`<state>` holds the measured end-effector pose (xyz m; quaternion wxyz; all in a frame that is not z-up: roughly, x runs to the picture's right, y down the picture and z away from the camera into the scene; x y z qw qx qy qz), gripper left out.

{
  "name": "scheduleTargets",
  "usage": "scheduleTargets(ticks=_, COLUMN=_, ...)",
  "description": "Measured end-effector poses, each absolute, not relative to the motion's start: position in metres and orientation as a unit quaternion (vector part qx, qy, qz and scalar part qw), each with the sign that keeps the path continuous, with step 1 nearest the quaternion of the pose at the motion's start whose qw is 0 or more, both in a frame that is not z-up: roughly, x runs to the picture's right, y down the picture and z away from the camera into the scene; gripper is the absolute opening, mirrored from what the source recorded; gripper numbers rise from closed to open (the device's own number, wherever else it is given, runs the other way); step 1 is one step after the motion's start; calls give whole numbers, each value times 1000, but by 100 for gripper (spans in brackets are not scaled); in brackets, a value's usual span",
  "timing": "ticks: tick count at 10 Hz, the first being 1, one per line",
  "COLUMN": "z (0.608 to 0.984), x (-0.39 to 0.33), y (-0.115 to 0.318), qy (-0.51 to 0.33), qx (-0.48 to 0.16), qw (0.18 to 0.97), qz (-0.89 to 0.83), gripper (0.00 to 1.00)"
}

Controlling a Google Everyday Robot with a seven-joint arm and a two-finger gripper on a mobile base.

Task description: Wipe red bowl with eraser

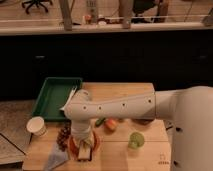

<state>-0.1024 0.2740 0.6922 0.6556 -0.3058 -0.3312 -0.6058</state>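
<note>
The red bowl (75, 145) sits on the wooden table near the front left, mostly covered by my wrist; only its reddish rim shows. My gripper (84, 152) points down into the bowl. It is shut on the eraser (85, 150), a pale block with a dark base that rests against the bowl's front part.
A green tray (54, 96) lies at the back left. A white paper cup (36, 125) stands left of the bowl, with dark grapes (63, 137) and a grey cloth (55, 160) beside it. An orange fruit (111, 124) and a green cup (135, 140) are to the right.
</note>
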Motion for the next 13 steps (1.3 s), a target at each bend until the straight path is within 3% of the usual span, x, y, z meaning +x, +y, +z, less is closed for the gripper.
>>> scheduleTargets(ticks=7, z=725, x=-69, y=229, qy=-279, qx=-307, qw=690, qz=-593, gripper=0)
scheduleTargets(ticks=13, z=741, x=-144, y=219, qy=-307, qx=-278, qw=638, qz=-649, gripper=0)
